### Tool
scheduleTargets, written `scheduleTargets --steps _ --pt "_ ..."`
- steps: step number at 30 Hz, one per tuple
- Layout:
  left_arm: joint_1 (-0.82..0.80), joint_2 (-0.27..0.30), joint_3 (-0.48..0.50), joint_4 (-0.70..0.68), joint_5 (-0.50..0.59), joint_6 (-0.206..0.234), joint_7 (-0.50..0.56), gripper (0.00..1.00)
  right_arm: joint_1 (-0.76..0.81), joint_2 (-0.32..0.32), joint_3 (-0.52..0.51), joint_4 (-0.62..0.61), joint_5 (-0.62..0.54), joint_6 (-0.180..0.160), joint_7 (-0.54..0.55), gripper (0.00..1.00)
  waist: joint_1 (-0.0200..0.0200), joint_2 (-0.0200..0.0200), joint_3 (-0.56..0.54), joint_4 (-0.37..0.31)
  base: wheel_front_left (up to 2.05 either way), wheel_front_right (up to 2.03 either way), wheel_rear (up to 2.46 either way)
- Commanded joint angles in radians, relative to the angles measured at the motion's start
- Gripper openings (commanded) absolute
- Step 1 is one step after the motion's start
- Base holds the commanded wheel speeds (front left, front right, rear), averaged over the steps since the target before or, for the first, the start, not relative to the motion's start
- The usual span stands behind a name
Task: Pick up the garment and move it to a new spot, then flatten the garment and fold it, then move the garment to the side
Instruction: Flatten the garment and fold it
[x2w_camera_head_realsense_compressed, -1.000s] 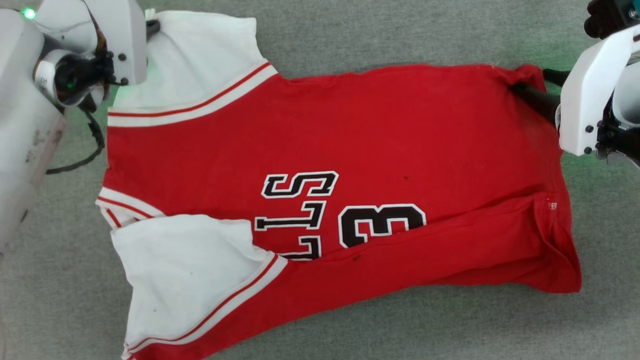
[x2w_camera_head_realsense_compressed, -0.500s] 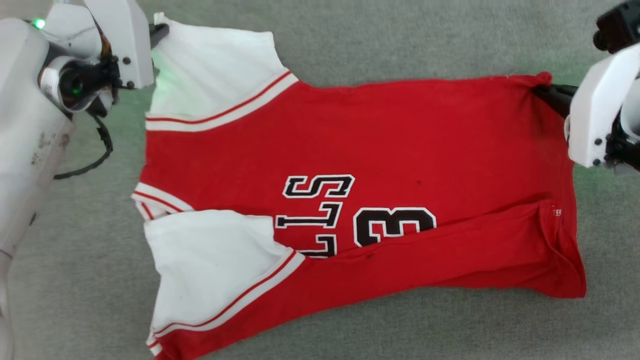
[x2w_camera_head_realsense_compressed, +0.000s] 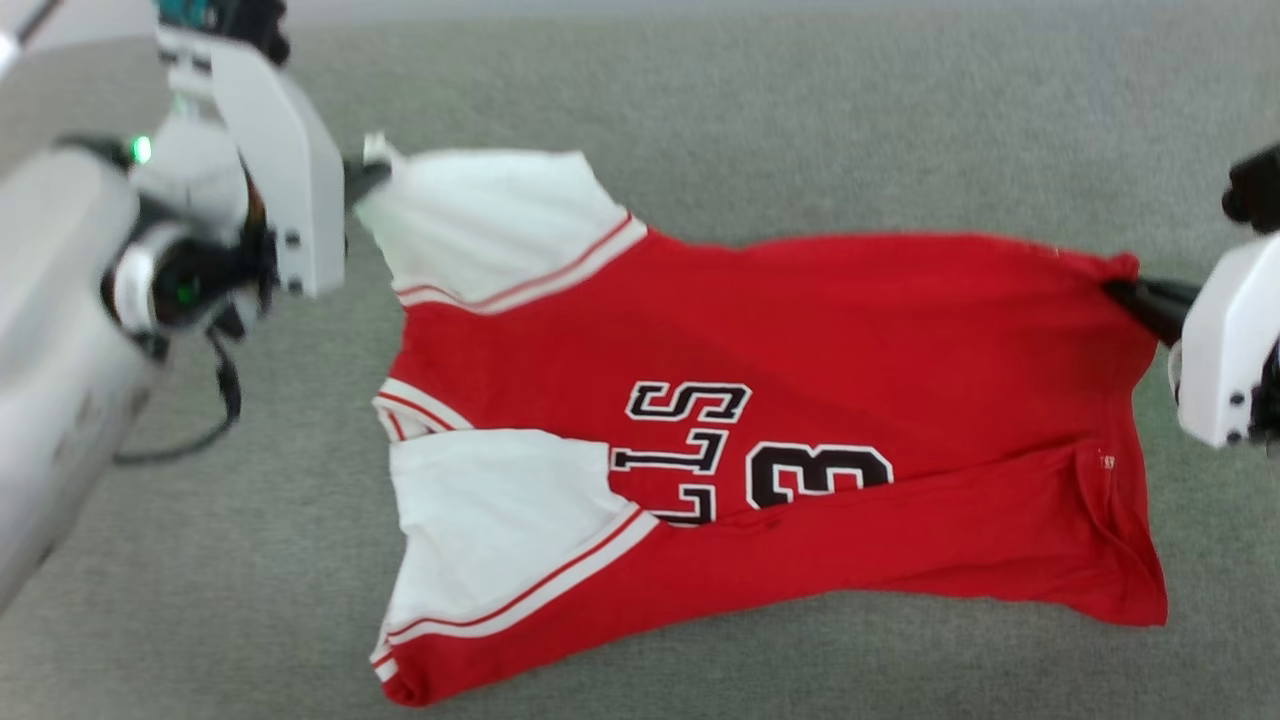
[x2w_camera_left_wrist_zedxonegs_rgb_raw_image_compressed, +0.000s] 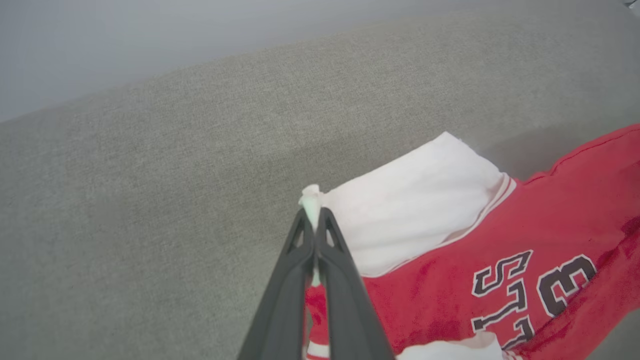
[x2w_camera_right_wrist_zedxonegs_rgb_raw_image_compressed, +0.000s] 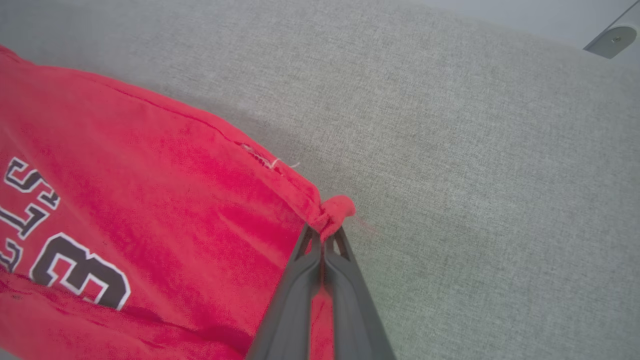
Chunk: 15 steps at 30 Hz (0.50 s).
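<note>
Garment (x2w_camera_head_realsense_compressed: 800, 330) stretched between left gripper (x2w_camera_head_realsense_compressed: 368, 178) (pinching white sleeve tip (x2w_camera_head_realsense_compressed: 480, 200)) and right gripper (x2w_camera_head_realsense_compressed: 1122, 290), pinching red hem corner (x2w_camera_head_realsense_compressed: 1105, 270).

The right gripper (x2w_camera_right_wrist_zedxonegs_rgb_raw_image_compressed: 322, 235) has pinched the hem corner of the red, white-sleeved jersey shirt (x2w_camera_head_realsense_compressed: 850, 340), whose far edge has lifted.

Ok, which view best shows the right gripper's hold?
Right wrist view: right gripper pinches a red corner of the garment close up. Head view shows it at the edge; left wrist view faces the white sleeve.
</note>
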Motion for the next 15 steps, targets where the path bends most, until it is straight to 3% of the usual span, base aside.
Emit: scheduleTargets --steps 1,9,15 --pt "0.038 0.022 0.000 -0.046 -0.014 0.025 0.005 0.00 0.032 -0.006 -0.009 -0.011 0.005 -0.001 -0.004 0.00 0.0000 0.0000 -0.053 0.033 0.00 0.00 0.00" --pt "0.259 0.176 -0.025 -0.441 -0.056 0.204 0.030 0.00 0.200 -0.034 -0.042 -0.075 0.032 -0.001 0.025 0.00 0.0000 0.0000 -0.104 0.052 0.00 0.00 0.00" --pt "0.408 0.233 -0.054 -0.584 -0.093 0.275 0.010 0.00 0.316 -0.044 -0.057 -0.115 0.034 -0.001 0.069 0.00 0.0000 0.0000 -0.113 0.053 0.00 0.00 0.00"
